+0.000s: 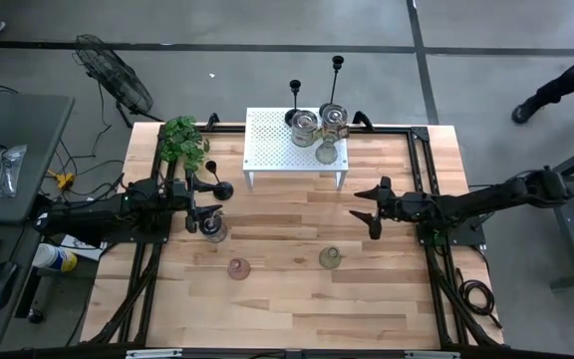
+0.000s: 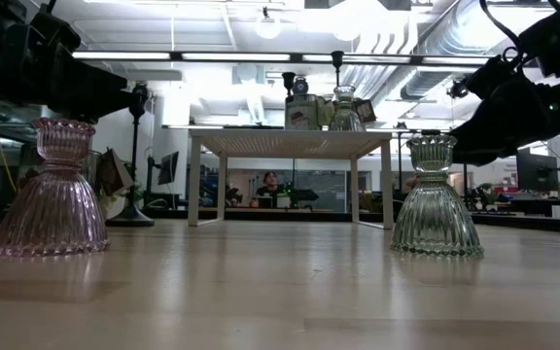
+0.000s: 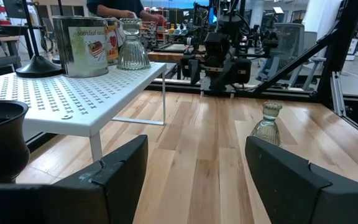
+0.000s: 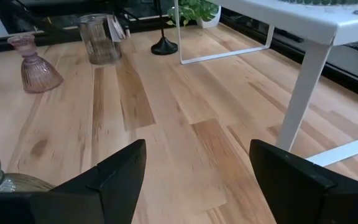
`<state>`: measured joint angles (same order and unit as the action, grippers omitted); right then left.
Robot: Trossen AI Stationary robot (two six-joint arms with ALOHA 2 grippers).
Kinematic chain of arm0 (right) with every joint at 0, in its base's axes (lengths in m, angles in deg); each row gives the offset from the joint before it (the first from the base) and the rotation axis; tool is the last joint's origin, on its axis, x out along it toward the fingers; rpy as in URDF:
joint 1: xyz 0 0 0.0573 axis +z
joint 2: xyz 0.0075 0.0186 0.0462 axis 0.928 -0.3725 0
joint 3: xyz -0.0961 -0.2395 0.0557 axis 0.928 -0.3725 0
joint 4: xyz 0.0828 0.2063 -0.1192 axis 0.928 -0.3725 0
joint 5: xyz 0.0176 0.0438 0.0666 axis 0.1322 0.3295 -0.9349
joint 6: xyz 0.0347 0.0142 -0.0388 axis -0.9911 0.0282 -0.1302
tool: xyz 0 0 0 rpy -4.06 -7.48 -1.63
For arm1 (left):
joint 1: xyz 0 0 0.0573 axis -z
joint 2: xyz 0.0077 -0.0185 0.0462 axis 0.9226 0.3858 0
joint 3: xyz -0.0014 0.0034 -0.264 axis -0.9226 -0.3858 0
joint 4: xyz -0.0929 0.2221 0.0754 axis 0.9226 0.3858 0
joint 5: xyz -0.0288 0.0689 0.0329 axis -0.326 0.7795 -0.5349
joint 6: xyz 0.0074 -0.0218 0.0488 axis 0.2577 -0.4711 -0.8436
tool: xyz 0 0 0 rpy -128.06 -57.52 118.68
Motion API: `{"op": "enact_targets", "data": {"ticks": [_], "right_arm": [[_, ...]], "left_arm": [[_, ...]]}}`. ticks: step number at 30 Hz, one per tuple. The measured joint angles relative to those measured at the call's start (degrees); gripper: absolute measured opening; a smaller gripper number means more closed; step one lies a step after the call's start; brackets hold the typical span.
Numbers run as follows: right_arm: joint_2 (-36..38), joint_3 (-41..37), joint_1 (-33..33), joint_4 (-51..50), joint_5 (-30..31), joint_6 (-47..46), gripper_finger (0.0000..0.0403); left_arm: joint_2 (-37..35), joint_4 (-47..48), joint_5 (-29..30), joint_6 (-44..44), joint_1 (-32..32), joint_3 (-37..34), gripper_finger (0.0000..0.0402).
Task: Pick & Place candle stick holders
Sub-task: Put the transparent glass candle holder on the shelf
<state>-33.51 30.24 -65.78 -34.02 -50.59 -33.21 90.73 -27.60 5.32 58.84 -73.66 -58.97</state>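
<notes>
Two tall black candlesticks (image 1: pixel 337 70) stand on the white shelf (image 1: pixel 267 150) beside two tins and a clear glass holder (image 3: pixel 132 46). A third black candlestick (image 1: pixel 223 189) stands on the table by its round base (image 4: pixel 165 46), just beside my left gripper. A clear glass jar (image 1: pixel 213 231), a pinkish holder (image 2: pixel 47 190) and a greenish holder (image 2: pixel 436 199) also stand on the table. My left gripper (image 1: pixel 207 204) is open and empty, raised near the shelf's left front. My right gripper (image 1: pixel 367 209) is open and empty above the table, right of the greenish holder (image 1: pixel 330 257).
A small green plant (image 1: pixel 182 140) stands at the shelf's left. The shelf's legs (image 4: pixel 300 93) stand close to my right gripper. Black frame rails (image 1: pixel 422 160) run along the table's sides. A person shows in the room beyond the table (image 3: pixel 114 6).
</notes>
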Motion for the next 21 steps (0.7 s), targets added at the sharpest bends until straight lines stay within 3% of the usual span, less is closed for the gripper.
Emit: {"op": "enact_targets", "data": {"ticks": [21], "right_arm": [[0.7,-0.1,0.0,-1.4,-1.1,2.4,0.0278]], "left_arm": [[0.0,0.0,0.0,0.0,0.0,0.0,0.0265]]}}
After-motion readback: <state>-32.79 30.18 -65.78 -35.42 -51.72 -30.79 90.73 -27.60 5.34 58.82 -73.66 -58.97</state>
